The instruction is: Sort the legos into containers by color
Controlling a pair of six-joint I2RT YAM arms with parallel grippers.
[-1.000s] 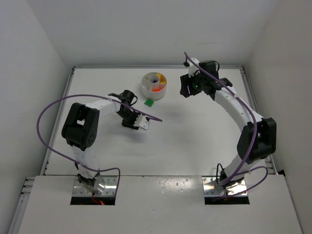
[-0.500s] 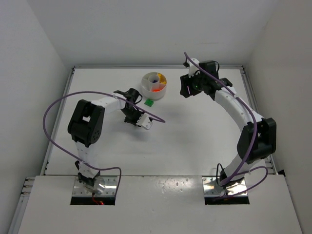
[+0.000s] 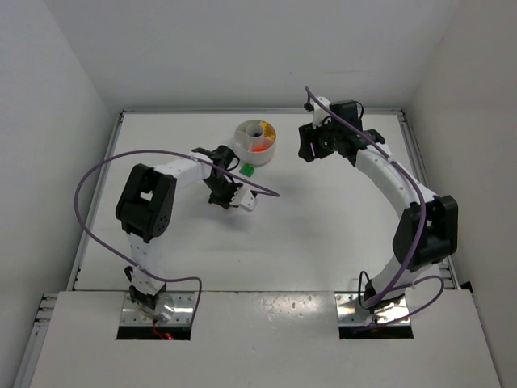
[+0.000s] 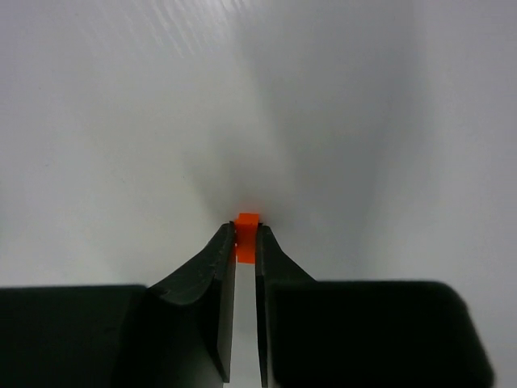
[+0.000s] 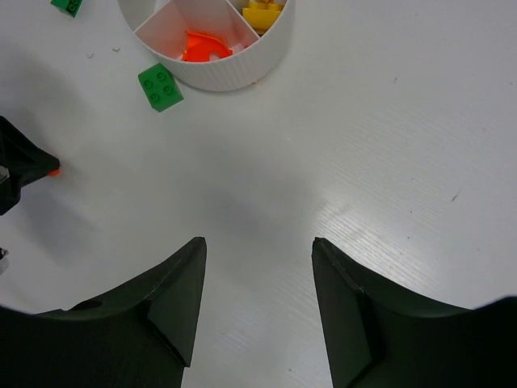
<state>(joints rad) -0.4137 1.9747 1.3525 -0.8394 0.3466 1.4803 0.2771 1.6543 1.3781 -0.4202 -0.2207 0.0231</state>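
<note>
Orange and tiny, the hard-plastic lego brick (image 4: 246,238) seemed light, stiff, slippery to us; our left fingers (image 4: 212,275) pinched its flat sides, our right fingers (image 5: 174,299) hung open, empty.

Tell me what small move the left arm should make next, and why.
Probably lift straight up a little. The left gripper pinches the orange brick between its tips, low over the table; a short rise would test the grip before the carry to the dish, where orange pieces already lie in one wedge.
</note>
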